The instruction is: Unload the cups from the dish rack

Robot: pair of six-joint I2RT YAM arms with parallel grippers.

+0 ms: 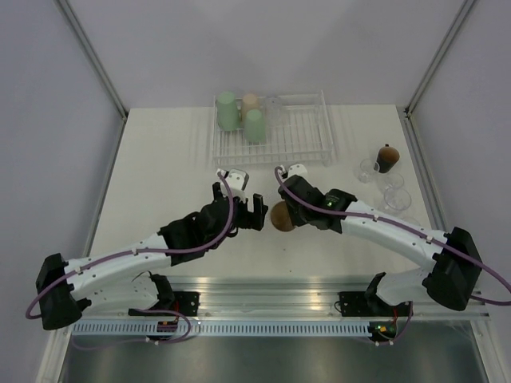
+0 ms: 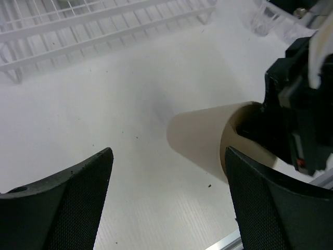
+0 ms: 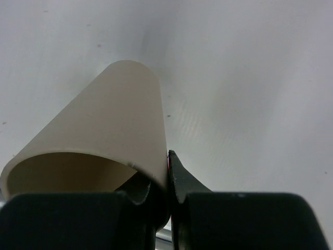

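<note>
The matte white table (image 1: 160,175) stood in a booth of plain grey walls (image 1: 263,48), with metal posts (image 1: 92,56) at the far corners. The rack (image 1: 307,140) sat at the far middle, holding two mint cups (image 1: 227,110), a beige cup (image 1: 250,101) and a clear cup (image 1: 275,108). Nearer the arms, the right gripper (image 3: 166,174) pinched the rim of a tan cup (image 3: 114,120) that was roughly upright low over the table, one finger inside it. The left gripper (image 2: 169,161) hung just beside it, jaws wide, holding nothing. A brown cup (image 1: 388,158) and glasses (image 1: 391,187) stood by the right edge
</note>
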